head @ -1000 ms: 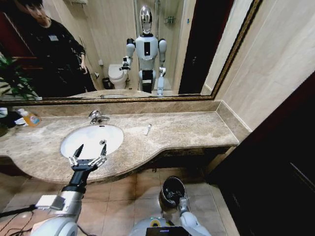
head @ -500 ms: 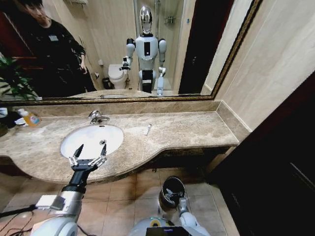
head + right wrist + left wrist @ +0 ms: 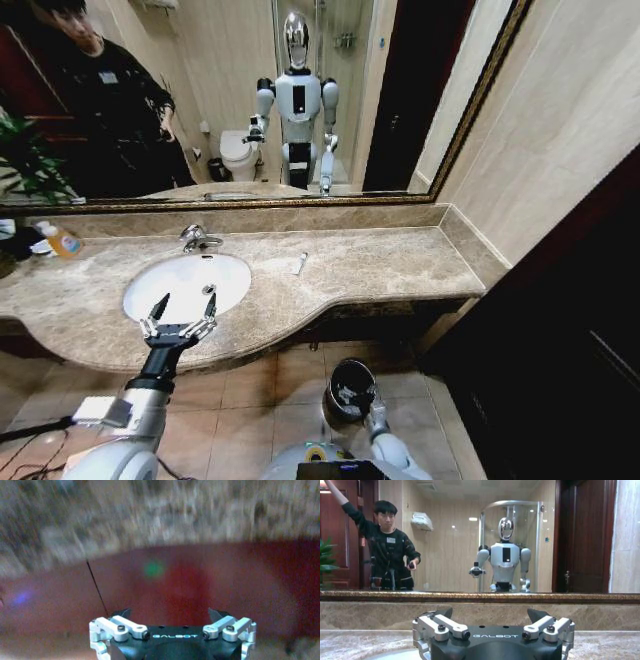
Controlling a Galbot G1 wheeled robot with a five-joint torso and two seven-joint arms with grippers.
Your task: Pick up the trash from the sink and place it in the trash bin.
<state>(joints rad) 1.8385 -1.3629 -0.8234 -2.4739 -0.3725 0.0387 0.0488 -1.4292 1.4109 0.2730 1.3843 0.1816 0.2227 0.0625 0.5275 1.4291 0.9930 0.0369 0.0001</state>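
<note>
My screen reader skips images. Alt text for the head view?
The left pincer hovers open over the near rim of the white sink; the right pincer hangs low over the black trash bin on the floor.

Left gripper (image 3: 182, 308): black body, silver-grey finger linkages with dark screws, black pointed fingertips (image 3: 443, 612), white "GALBOT" lettering on the housing. Forearm behind it black, then silver-white casing with a small white box and a thin dark cable near the elbow. Right gripper (image 3: 170, 612) is the same build: silver linkages, black tips, same lettering. Right arm (image 3: 380, 435) silver-white. Torso top rounded, silver, with a small yellow ring marking.
</note>
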